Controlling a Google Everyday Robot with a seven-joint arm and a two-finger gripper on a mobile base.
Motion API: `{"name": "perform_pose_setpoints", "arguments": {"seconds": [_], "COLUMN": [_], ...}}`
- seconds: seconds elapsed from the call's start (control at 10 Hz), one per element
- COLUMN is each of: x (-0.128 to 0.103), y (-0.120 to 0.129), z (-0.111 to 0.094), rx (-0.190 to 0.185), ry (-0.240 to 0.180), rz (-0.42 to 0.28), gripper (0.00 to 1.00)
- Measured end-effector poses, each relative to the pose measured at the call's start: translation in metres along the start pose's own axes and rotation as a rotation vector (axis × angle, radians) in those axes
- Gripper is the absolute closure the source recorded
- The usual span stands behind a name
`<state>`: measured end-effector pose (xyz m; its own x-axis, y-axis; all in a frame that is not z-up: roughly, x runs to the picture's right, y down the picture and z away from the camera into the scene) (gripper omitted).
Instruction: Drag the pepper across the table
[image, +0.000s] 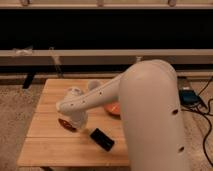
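The pepper (66, 124) is a small dark red-brown shape lying on the light wooden table (50, 150), left of centre. My gripper (76, 119) hangs straight down over it at the end of the big white arm, shut, with its tip at the table top. The pepper pokes out from under the gripper's lower left side. Whether the gripper touches or grips it is hidden by the wrist.
A flat black slab (102, 139) lies on the table just right of the gripper. An orange-red bowl (113, 108) sits behind the forearm, mostly hidden. Cables and a blue box (189, 96) lie on the floor to the right. A dark wall with a rail runs behind the table.
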<state>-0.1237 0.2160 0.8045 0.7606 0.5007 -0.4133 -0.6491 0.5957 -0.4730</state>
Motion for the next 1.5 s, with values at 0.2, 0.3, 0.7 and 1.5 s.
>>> {"name": "perform_pose_setpoints", "arguments": {"seconds": [0.2, 0.3, 0.7, 1.5], "x": [0.021, 0.027, 0.028, -0.015], "y": [-0.026, -0.033, -0.016, 0.038], "z": [-0.001, -0.002, -0.014, -0.027], "rx": [-0.020, -0.036, -0.111, -0.123], "ry": [-0.009, -0.014, -0.050, -0.084], "rz": [0.093, 0.116, 0.064, -0.090], "gripper": [0.92, 0.84, 0.44, 0.20]}}
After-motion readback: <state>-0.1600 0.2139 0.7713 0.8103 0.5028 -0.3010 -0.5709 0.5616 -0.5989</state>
